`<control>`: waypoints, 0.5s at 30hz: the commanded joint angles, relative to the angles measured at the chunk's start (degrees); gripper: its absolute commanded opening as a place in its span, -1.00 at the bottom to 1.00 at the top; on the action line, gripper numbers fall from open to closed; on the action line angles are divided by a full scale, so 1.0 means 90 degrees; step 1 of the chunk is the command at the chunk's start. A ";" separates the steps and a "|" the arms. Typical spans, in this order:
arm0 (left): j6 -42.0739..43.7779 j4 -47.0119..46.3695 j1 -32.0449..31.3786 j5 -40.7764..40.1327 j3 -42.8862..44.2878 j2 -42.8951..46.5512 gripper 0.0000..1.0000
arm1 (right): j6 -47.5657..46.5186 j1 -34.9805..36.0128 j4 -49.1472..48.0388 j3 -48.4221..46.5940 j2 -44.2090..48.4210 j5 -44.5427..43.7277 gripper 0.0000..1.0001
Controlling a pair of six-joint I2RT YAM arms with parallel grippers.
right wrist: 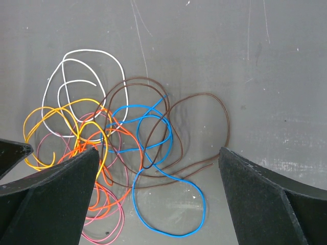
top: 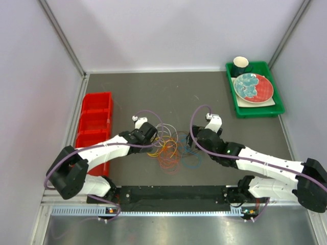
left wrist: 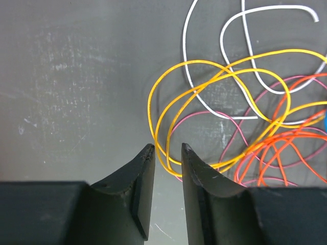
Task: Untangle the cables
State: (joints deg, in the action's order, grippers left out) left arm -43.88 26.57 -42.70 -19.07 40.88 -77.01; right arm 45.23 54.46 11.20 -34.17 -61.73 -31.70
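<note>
Plate (top: 254,87) and cup (top: 240,64) are held in a tray (top: 255,113) beyond the right gripper (right wrist: 159,149) — spread wide over tangled cables (top: 171,149); left gripper (left wrist: 167,145) — narrowed at yellow loops (left wrist: 199,62).

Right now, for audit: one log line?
left gripper open astride thin yellow wire loop; right gripper open over tangled coloured wires; untangled: no

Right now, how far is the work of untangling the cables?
Done: nothing; all cables lie overlapped in one heap. In hand: the left gripper, jaws narrowly apart, straddles the yellow cable; the right gripper hangs wide open over the blue cable and the brown cable. Left: pull every cable apart.
</note>
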 commanded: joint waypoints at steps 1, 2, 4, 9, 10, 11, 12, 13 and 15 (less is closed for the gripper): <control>0.0022 -0.0188 -0.0012 -0.0235 0.0282 -0.0242 -0.36 | 0.0023 -0.0025 -0.0004 -0.0324 -0.0025 0.0007 0.97; 0.0022 -0.0198 -0.0012 -0.0235 0.0282 -0.0271 -0.44 | 0.0033 -0.0025 -0.0004 -0.0314 -0.0025 -0.0003 0.97; 0.0051 -0.0256 -0.0012 -0.0235 0.0282 -0.0310 -0.52 | 0.0033 -0.0025 -0.0014 -0.0324 -0.0025 0.0007 0.97; 0.0090 -0.0257 -0.0012 -0.0342 0.0330 -0.0437 -1.00 | 0.0004 -0.0025 -0.0014 -0.0343 -0.0074 0.0027 0.98; 0.0090 -0.0228 -0.0012 -0.0419 0.0369 -0.0447 -1.00 | 0.0003 -0.0025 0.0005 -0.0363 -0.0084 0.0017 0.97; 0.0080 -0.0121 -0.0012 -0.0439 0.0466 -0.0437 -1.00 | 0.0003 -0.0016 0.0005 -0.0363 -0.0094 0.0026 0.98; 0.0100 -0.0101 -0.0012 -0.0459 0.0515 -0.0418 -1.00 | 0.0003 -0.0025 0.0005 -0.0363 -0.0094 0.0036 0.98; 0.0148 -0.0033 -0.0012 -0.0488 0.0603 -0.0398 -1.00 | 0.0003 -0.0025 0.0005 -0.0373 -0.0094 0.0036 0.97; 0.0178 0.0406 -0.0012 -0.0615 0.1100 -0.0340 -1.00 | -0.0016 -0.0025 -0.0033 -0.0363 -0.0094 0.0036 0.98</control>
State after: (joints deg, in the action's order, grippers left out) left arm -43.11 27.16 -42.70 -21.45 43.66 -80.90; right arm 45.23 54.30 11.33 -34.65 -62.39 -31.48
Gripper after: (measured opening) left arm 0.010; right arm 0.988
